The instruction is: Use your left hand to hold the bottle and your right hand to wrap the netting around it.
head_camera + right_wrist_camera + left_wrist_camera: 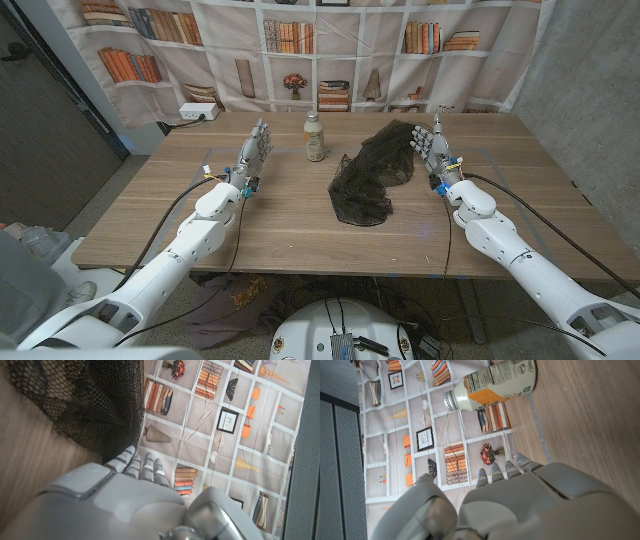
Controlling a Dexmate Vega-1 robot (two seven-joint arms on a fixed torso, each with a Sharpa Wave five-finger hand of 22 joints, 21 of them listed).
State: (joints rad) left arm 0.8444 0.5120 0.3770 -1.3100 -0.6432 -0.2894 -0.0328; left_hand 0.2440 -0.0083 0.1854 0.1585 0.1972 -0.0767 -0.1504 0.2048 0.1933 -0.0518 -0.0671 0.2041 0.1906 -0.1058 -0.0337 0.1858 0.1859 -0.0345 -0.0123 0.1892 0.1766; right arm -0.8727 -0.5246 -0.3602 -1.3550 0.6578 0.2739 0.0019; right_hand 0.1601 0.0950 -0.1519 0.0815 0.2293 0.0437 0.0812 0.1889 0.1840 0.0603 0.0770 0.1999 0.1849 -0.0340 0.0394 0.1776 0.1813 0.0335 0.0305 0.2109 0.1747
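robot hands open beside bottle and netting

the left robot hand (256,150) is seen raised over the bench (280,225), with fingers extended and apart and nothing held. in the left wrist view the palm side of the left robot hand (520,505) is shown with its fingertips (506,469) reaching toward the backdrop. the bottle (315,136) is stood upright on the bench, near this hand on its inner side and apart from it; a metal cap and an orange-and-white label are visible on the bottle (492,382) in the left wrist view.

the right robot hand (436,147) is likewise held with fingers extended and apart, gripping nothing. the black netting (371,172) is laid in a loose heap on the bench, its far end just beside this hand; whether the fingers touch it cannot be told. in the right wrist view the netting (85,400) is seen close ahead of the fingertips (145,467) of the right robot hand (115,505).

bottle and netting are set apart from each other. a bookshelf-printed backdrop (330,50) is hung behind the bench.
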